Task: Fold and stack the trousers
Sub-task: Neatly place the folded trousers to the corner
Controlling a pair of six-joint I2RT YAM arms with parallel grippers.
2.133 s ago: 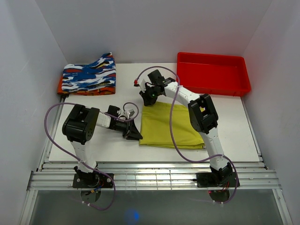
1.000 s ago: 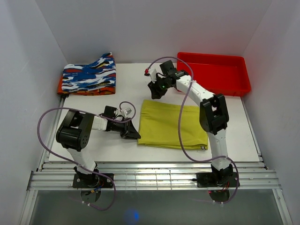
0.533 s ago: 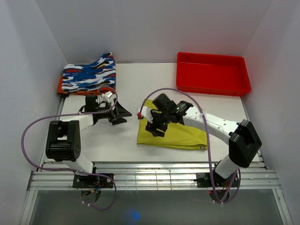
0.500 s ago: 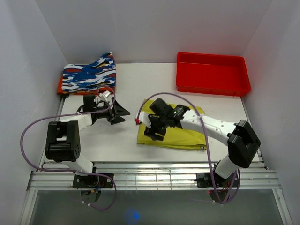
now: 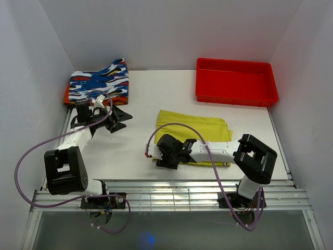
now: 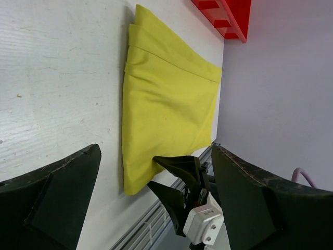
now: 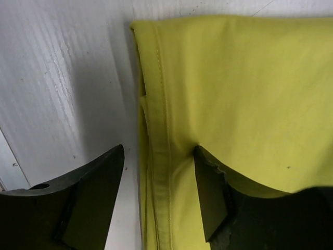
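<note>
Trousers (image 5: 200,133) — hemmed edge runs lengthwise between the spread fingers (image 7: 93,198) of the right hand (image 5: 165,155), cloth off to its right, bare counter (image 7: 62,78) to its left — left hand (image 5: 118,119), also spread, well apart.

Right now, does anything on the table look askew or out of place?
Slightly: on the folded trousers, layers sit stepped, not flush, at the far-left corner. The open right hand straddles the near-left corner. Nothing spilled.
</note>
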